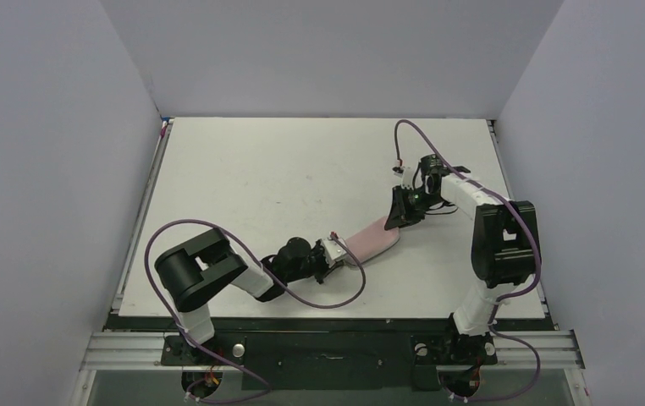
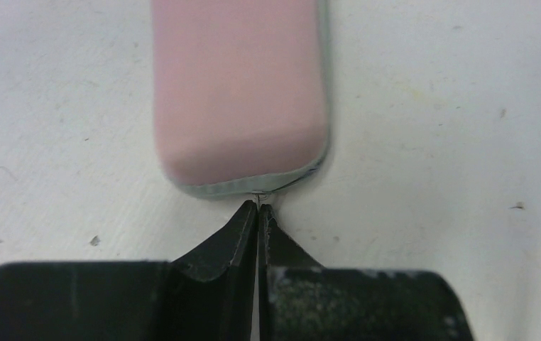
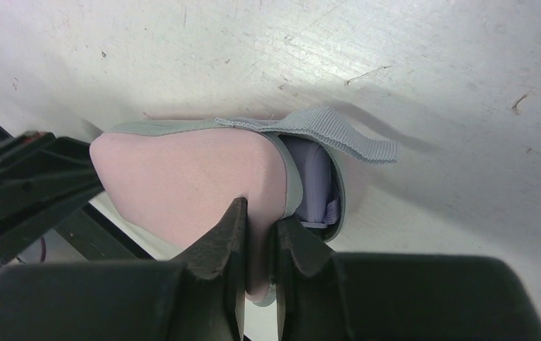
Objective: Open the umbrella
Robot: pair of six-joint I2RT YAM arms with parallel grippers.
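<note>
The pale pink sleeve (image 1: 374,237) lies slanted on the white table, held at both ends. The umbrella (image 3: 315,177) is inside it; only a bit of lavender fabric shows at the sleeve's open mouth in the right wrist view. My left gripper (image 1: 342,254) is at the sleeve's closed near-left end (image 2: 239,92), jaws shut (image 2: 259,206) on a tiny metal pull at the grey seam. My right gripper (image 1: 402,218) is shut (image 3: 260,220) on the pink rim of the sleeve (image 3: 182,177) at its open far-right end. A grey ribbed strap (image 3: 339,131) sticks out from the mouth.
The white table (image 1: 260,169) is boxed in by pale walls at the left, back and right. A purple cable (image 1: 336,300) loops on the table near the left arm. Another cable (image 1: 412,131) arcs above the right wrist.
</note>
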